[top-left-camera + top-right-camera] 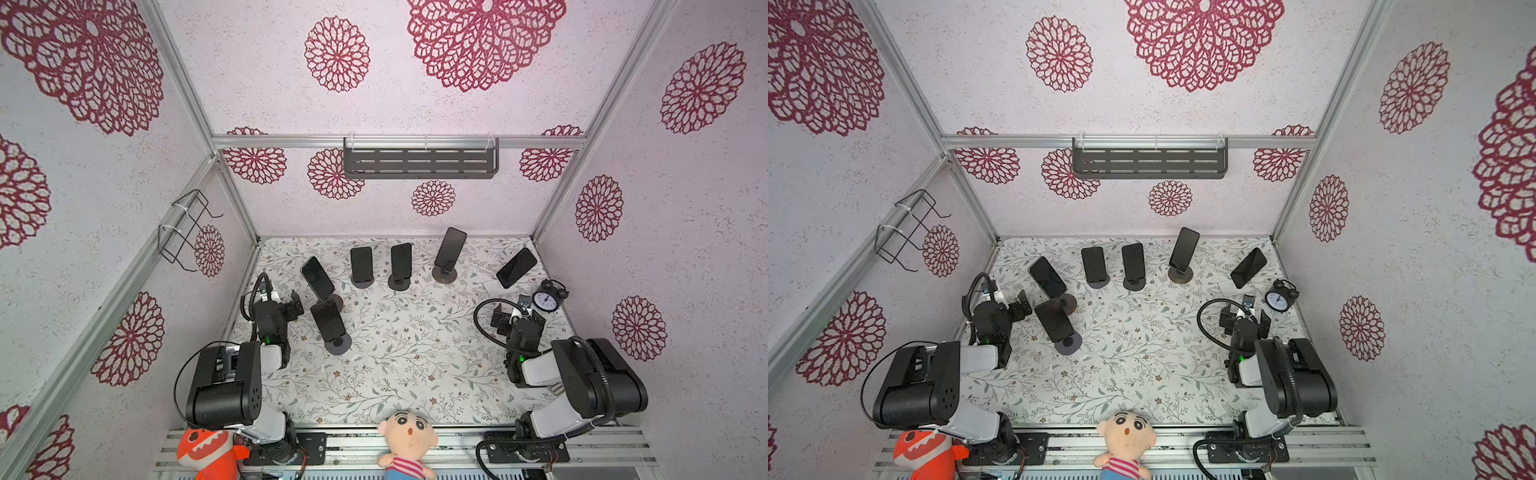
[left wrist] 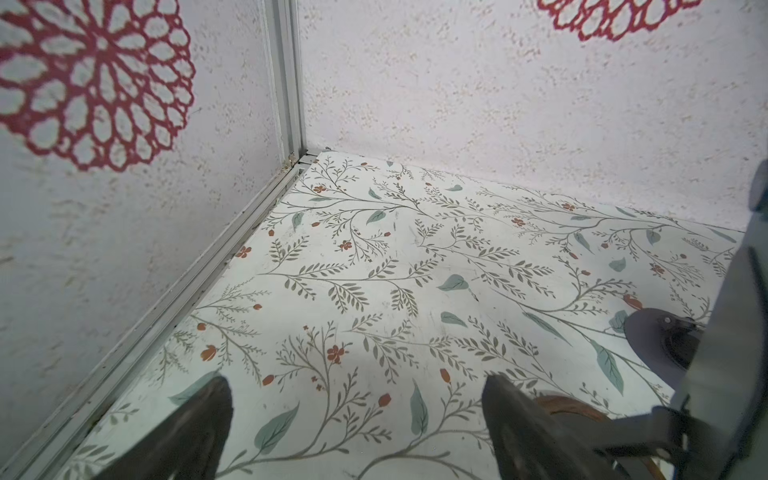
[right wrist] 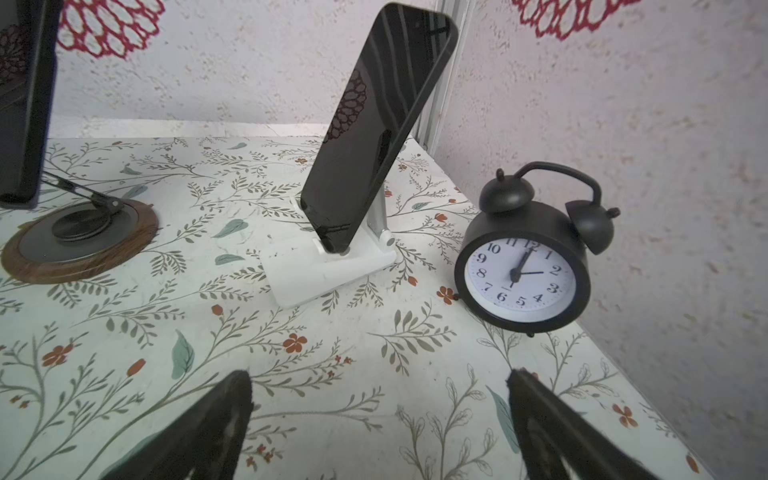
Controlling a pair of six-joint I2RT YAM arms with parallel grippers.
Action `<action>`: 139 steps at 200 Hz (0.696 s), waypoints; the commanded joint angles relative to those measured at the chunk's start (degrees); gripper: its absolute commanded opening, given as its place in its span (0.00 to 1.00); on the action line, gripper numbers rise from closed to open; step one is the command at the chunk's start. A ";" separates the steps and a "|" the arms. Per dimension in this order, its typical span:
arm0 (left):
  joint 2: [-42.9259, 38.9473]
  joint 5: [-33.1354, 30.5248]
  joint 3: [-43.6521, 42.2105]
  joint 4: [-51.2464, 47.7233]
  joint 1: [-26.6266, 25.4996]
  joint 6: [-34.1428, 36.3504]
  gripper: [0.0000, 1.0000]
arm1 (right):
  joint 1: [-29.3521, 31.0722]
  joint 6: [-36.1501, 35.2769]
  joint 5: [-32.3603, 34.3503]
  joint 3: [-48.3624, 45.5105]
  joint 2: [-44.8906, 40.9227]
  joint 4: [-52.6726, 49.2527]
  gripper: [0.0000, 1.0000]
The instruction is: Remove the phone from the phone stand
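- Right gripper (image 3: 380, 380) and left gripper (image 2: 355, 381): jaws wide, empty.
- Likely target: phone (image 1: 516, 268) on white stand (image 3: 332, 274), right-centre in a top view.
- Pinch long edges, lift along tilt; clear alarm clock (image 3: 523, 274).

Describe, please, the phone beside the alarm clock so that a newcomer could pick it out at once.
Start at the far right of the floral table, where a black alarm clock stands. Just left of the clock, a dark phone leans on its stand. It is the only phone on a white, flat-footed stand; the rest sit on round bases.
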 commanded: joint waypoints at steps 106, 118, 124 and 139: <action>0.50 -0.23 1.34 0.34 -0.36 0.95 0.97 | -0.37 1.56 -1.91 1.98 -0.93 0.88 0.99; 0.50 -0.28 1.44 0.12 -0.31 0.95 0.97 | -1.72 2.30 -4.27 2.47 -1.10 -0.47 0.99; 0.52 -0.24 1.49 0.11 -0.33 0.95 0.97 | -1.79 2.31 -4.31 2.55 -1.07 -0.47 0.99; 0.59 -0.23 1.44 0.06 -0.30 0.95 0.97 | -1.79 2.30 -4.35 2.55 -1.10 -0.46 0.99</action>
